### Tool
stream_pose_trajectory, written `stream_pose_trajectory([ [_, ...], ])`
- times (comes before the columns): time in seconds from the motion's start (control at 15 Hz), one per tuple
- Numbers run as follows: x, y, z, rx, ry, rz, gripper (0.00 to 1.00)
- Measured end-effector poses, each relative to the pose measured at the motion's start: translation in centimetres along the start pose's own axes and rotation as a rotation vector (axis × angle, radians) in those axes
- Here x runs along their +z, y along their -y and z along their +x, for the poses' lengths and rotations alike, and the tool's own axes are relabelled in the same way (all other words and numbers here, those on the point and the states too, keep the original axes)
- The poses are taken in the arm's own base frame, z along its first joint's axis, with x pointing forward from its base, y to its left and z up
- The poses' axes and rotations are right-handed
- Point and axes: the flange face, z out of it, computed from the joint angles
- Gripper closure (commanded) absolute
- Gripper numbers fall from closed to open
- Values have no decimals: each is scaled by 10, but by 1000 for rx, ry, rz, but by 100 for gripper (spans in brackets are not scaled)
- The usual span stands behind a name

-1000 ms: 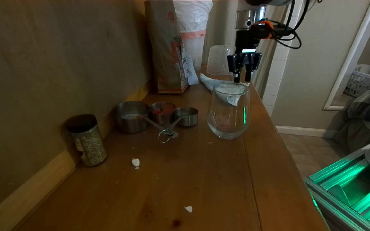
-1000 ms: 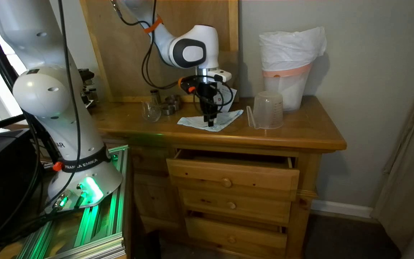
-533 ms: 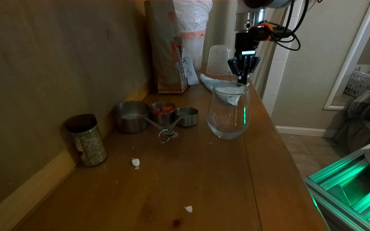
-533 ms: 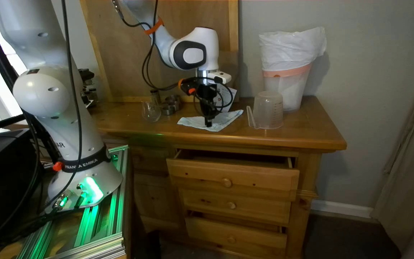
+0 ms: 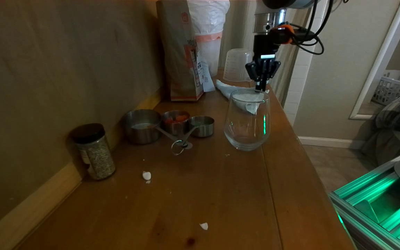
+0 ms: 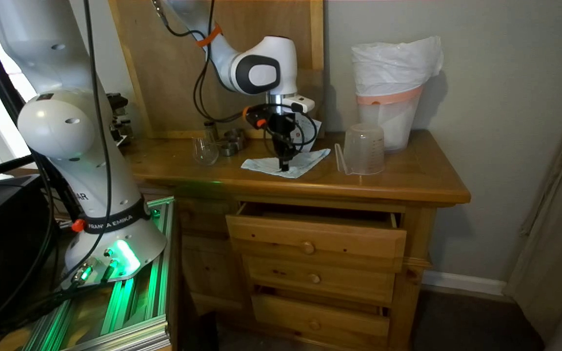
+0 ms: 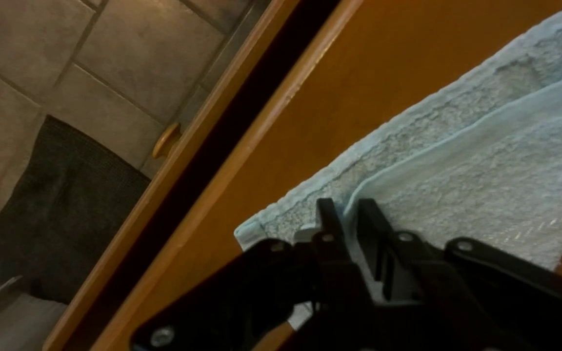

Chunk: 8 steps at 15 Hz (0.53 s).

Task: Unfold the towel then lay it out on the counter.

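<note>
The towel is a pale blue-white cloth on the brown wooden counter, near its front edge. It also shows in an exterior view, partly behind the clear glass. In the wrist view the towel lies folded, with an upper layer set back from a lower hemmed edge. My gripper points down with its fingers close together around the hem of the upper layer. The gripper is over the towel in both exterior views. The part of the towel under the gripper is hidden.
A clear glass vessel stands beside the towel. A clear measuring jug stands on its other side. A brown paper bag, metal measuring cups and a jar stand along the wall. A drawer sticks out below the counter.
The gripper's fingers have come together from open, and the gripper has dropped a little, then risen very slightly. The towel looks nearly unmoved.
</note>
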Motion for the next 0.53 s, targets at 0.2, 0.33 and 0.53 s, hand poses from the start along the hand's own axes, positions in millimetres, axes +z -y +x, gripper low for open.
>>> stream_pose_trajectory([
  [0.2, -3, 1, 2, -1, -9, 2, 99],
  [0.33, -4, 1, 3, -1, -12, 2, 97],
  [0.53, -5, 2, 4, -3, -15, 3, 97],
])
